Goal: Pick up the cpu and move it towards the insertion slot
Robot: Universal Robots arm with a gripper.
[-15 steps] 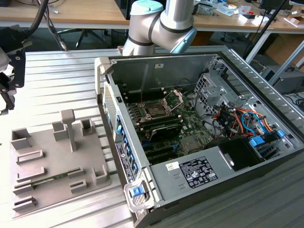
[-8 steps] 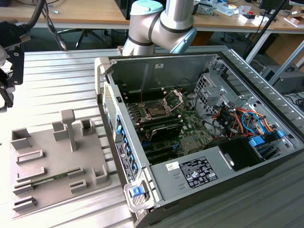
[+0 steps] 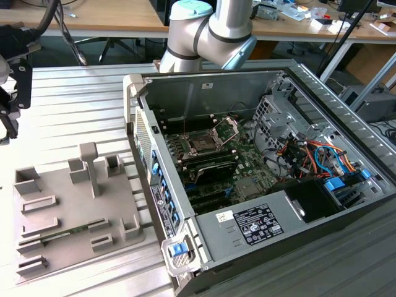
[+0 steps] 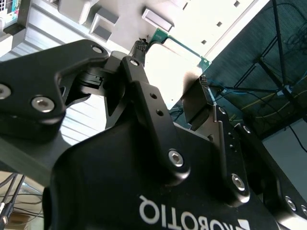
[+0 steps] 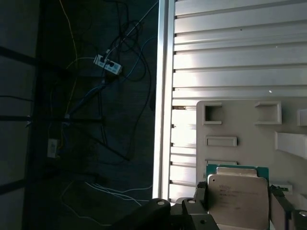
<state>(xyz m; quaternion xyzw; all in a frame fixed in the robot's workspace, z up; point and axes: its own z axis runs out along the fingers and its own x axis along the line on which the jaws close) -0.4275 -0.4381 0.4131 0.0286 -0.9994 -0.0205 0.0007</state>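
The cpu [image 5: 237, 199], a silvery square chip with a green edge, sits between the black fingers [image 5: 199, 197] of my gripper [image 5: 237, 203], which is shut on it. The second wrist view shows the cpu's [image 4: 165, 60] pale face and green corner between the gripper's [image 4: 171, 67] two fingertips. In the exterior view the gripper [image 3: 12, 102] hangs at the far left, above the slatted table and beyond the grey tray [image 3: 68, 210]. The insertion slot [image 3: 201, 142], a dark socket with its silver bracket raised, lies on the green board inside the open computer case, near the exterior view's middle.
The open computer case [image 3: 260, 185] has high metal walls, a drive cage and bundled cables. The arm's elbow [image 3: 210, 31] stands behind the case. The tray carries upright grey blocks [image 3: 90, 164]. The slatted table's edge [image 5: 165, 96] drops to a floor with cables.
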